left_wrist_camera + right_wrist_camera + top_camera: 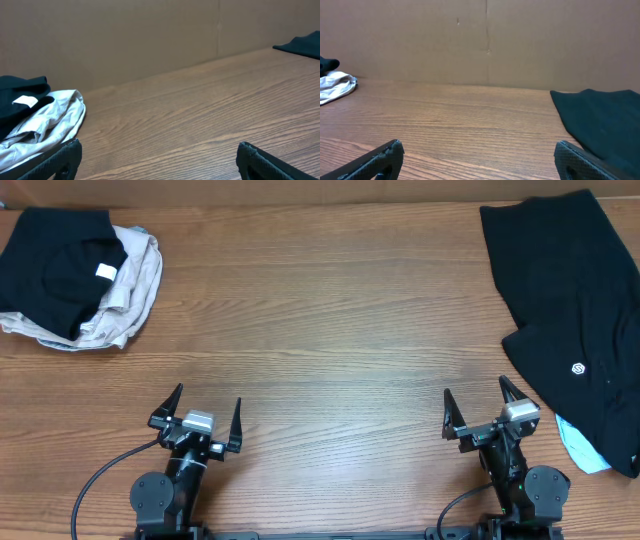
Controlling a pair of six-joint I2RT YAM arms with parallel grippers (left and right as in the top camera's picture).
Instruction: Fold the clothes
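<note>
**Spotter:** Where are you parked?

**Me:** Near edge of the desk (320, 310). My left hand (208, 405) has its jaws spread wide, my right hand (476, 392) the same, and there's nothing in either.

**Spotter:** And the clothes (570, 290)?

**Me:** Mostly heaped black along the right edge, up into the far right corner. One more black garment (50, 260) is in the far left corner, lying on a pale garment (135, 280).

**Spotter:** What worries you?

**Me:** The right side. The layers overlap, so a low pinch could take two pieces at once. A light blue cloth (580, 445) pokes out from under them toward the near right corner, and a drag would haul it along. The fabric also seems to run past the right edge, so a careless tug might slide it off the desk.

**Spotter:** And the left one?

**Me:** If I grab too deep, the pale garment comes up with it.

**Spotter:** Any writing?

**Me:** There's a small white emblem (577, 368) on the right-hand fabric, roughly hexagonal I think, with no letters I can make out. The white tag (105, 273) on the black garment is too small to read.
</note>
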